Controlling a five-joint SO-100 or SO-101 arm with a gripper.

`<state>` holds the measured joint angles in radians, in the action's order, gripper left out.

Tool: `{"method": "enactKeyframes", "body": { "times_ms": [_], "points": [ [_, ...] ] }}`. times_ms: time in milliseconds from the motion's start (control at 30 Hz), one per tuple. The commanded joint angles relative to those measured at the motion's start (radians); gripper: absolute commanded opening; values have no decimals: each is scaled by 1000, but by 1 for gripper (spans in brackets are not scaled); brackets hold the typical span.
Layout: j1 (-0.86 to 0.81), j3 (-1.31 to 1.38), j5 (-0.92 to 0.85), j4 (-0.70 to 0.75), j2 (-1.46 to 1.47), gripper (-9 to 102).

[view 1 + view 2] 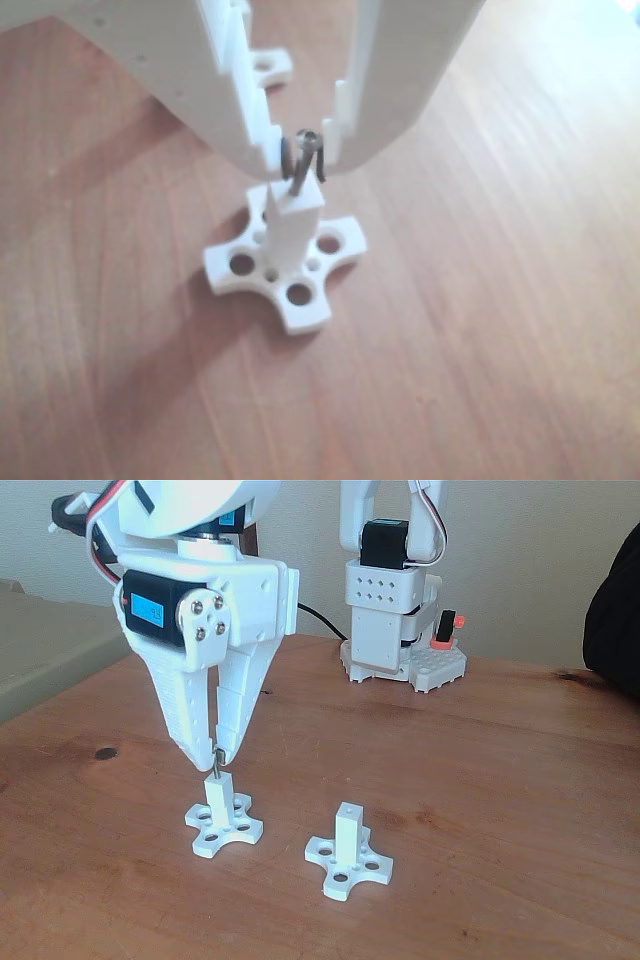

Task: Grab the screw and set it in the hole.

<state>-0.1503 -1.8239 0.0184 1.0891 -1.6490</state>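
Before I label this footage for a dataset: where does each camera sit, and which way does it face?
Other view: rides close above the tool, facing steeply down at the screw entering the white post on the wooden table; both fingers show.
Fixed view: stands low at the table's front, facing across it toward the wall; shows the tool, arm and base, plus a second post.
Shared: the tool, the screw and the post beneath it.

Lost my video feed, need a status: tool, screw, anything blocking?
Tool shut on screw, directly above left post. Screw tip at the post's top hole, head still between the fingertips. Second post stands apart, nothing blocking.
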Motion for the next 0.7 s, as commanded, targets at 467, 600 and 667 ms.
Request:
{"method": "enactKeyframes", "body": {
  "times_ms": [467, 600, 667],
  "points": [
    [14, 58, -18, -23, -5, -4],
    [14, 64, -18, -23, -5, -4],
    [12, 71, -21, -15, -5, -4]
  ]
}}
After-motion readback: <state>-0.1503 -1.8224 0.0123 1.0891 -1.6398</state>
